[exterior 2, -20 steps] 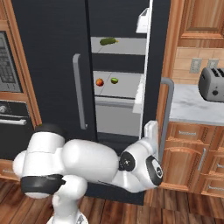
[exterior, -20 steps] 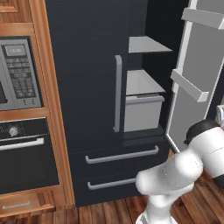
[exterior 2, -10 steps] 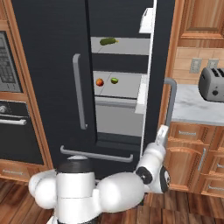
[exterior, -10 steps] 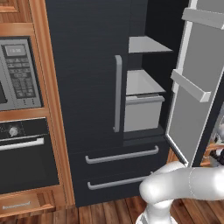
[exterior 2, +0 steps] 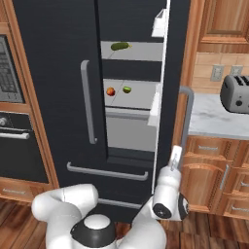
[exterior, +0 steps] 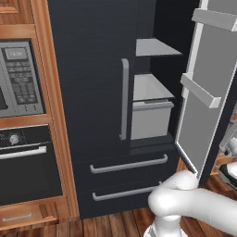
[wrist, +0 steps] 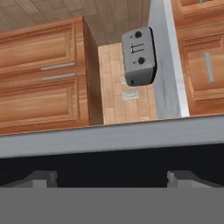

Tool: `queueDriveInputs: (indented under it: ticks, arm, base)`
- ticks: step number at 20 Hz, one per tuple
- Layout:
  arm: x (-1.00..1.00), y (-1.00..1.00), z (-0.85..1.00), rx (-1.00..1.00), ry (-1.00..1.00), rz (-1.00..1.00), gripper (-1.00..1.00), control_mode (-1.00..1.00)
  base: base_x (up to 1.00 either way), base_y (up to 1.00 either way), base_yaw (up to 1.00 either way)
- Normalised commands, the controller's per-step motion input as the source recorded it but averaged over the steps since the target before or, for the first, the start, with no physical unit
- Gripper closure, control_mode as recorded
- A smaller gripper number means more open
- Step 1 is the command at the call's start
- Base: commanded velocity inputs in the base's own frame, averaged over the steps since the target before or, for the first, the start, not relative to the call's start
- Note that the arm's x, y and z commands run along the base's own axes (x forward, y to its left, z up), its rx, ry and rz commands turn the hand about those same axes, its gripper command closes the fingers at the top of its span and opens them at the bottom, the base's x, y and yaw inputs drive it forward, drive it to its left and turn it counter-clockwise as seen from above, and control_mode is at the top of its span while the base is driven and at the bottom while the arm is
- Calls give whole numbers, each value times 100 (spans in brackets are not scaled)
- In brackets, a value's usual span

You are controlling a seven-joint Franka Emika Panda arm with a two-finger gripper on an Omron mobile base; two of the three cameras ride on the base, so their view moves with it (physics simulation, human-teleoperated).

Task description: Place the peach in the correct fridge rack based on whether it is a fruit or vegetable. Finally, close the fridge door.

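One wide-spread hand [wrist: 111,177] low beside the open fridge door [exterior 2: 163,121], arm bent.

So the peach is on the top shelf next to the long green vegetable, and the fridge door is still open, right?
Not quite. In the right base view the peach sits on the lower fridge rack beside the small green fruit; the long green vegetable lies alone on the shelf above. The fridge door is open.

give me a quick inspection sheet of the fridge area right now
surface: fridge rack, lower of two pale shelves, carries two fruits
job's things: peach on that rack, beside small green fruit, apart; fridge door open
clutter: long green vegetable on upper shelf
grippers: gripper open, holding nothing, at the door's edge
cables: nothing seen
surroundings: toaster on counter; microwave and oven left of fridge
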Motion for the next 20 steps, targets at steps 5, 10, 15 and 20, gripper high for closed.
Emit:
queueDriveInputs:
  ticks: [5,10,15,20]
  arm:
    - [-49,-59,44,1,-23,27,-100,-100]
    - [-35,-79,17,7,-10,23,-100,-100]
    - [-13,-93,0,10,0,25,-100,-100]
    - [22,-46,-4,13,1,35,-100,-100]
  base:
    - [0,0,0]
    - [0,0,0]
    - [0,0,0]
    - [0,0,0]
